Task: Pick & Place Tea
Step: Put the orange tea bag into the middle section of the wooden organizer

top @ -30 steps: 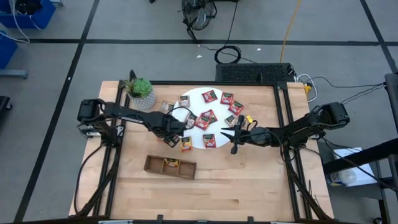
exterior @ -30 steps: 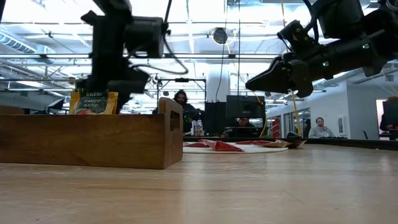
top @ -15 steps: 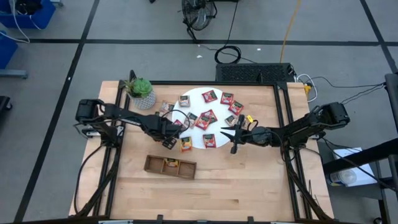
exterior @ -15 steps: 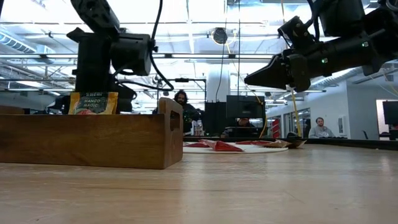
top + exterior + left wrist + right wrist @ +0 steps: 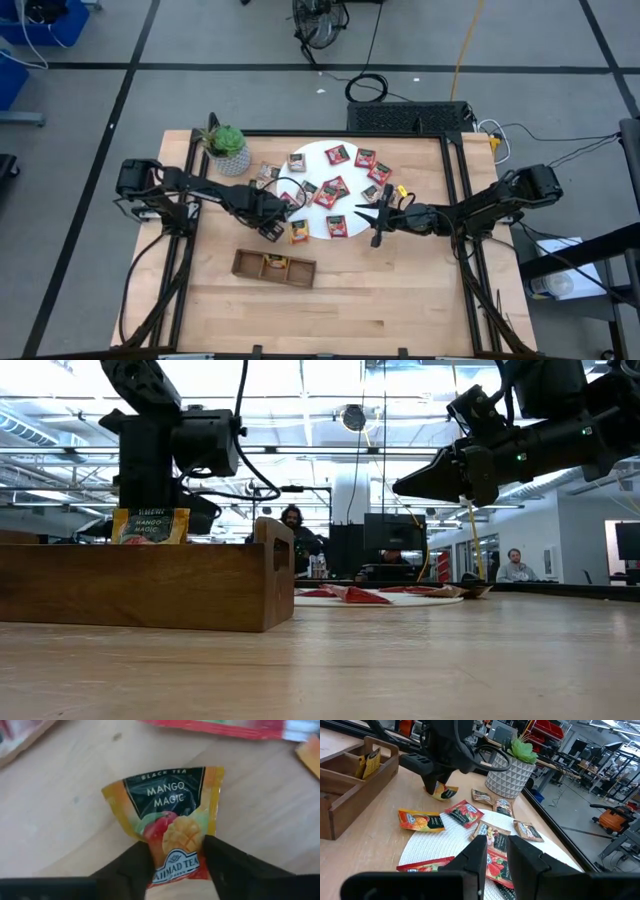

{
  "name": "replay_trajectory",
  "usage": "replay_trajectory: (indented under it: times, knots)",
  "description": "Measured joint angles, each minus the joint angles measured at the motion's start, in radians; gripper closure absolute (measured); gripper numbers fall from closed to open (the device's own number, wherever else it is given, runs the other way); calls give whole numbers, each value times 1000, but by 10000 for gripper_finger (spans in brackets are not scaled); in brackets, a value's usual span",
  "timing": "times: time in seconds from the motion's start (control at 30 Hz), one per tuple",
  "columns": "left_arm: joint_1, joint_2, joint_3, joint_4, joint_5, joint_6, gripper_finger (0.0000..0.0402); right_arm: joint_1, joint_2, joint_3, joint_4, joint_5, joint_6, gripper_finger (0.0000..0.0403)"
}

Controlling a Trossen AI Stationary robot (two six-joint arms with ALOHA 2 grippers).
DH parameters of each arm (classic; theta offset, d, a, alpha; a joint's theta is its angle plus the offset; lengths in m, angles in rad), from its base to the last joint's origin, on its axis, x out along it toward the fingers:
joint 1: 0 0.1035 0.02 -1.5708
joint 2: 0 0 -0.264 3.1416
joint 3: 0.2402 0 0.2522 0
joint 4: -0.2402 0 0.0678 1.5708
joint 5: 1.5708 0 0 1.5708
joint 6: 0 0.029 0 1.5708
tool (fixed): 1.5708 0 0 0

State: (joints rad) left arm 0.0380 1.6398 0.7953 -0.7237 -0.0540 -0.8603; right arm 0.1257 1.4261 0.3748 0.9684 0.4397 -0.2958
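**Left gripper closing on a mango sachet on the worktop; right gripper waiting beside the disc**

Nearest to my wrist camera, my left gripper (image 5: 172, 862) has its two dark fingers (image 5: 235, 870) set on either side of the lower edge of an orange-yellow sachet (image 5: 167, 820) marked "Mango Magic". The fingers do not yet grip the packet, which bows slightly between them. It lies on the bare wood of the worktop (image 5: 400, 290), so I record this gripper as closing on the sachet, not yet grasping it.

From above, that gripper (image 5: 268, 228) sits just off the left edge of the white disc (image 5: 318, 158), between the disc and the wooden tray (image 5: 273, 267). A second orange-yellow sachet (image 5: 299, 232) lies just beside it, at the disc's edge. One packet stands upright in the tray (image 5: 150, 525).

Further across, my right gripper (image 5: 372, 222) hangs above the right side of the disc, clear of the surface. Its fingers (image 5: 525, 852) stand close together with a narrow gap and hold nothing.

The remaining tea (image 5: 331, 190) is mostly red sachets spread over the disc, with a few grey-brown ones just off its left edge near the potted plant (image 5: 227, 148) at the worktop's far left.

Beyond the worktop, seated people (image 5: 514, 565) are visible in the room.
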Motion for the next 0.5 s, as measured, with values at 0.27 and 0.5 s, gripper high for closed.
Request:
replay_trajectory:
  times: [0.27,0.5]
  knots:
    - [0,-180,-4,-60,-155,8,370,0,0,0,0,0,0,342]
    - [-112,-399,-3,-78,-412,-80,370,0,0,0,19,1,0,342]
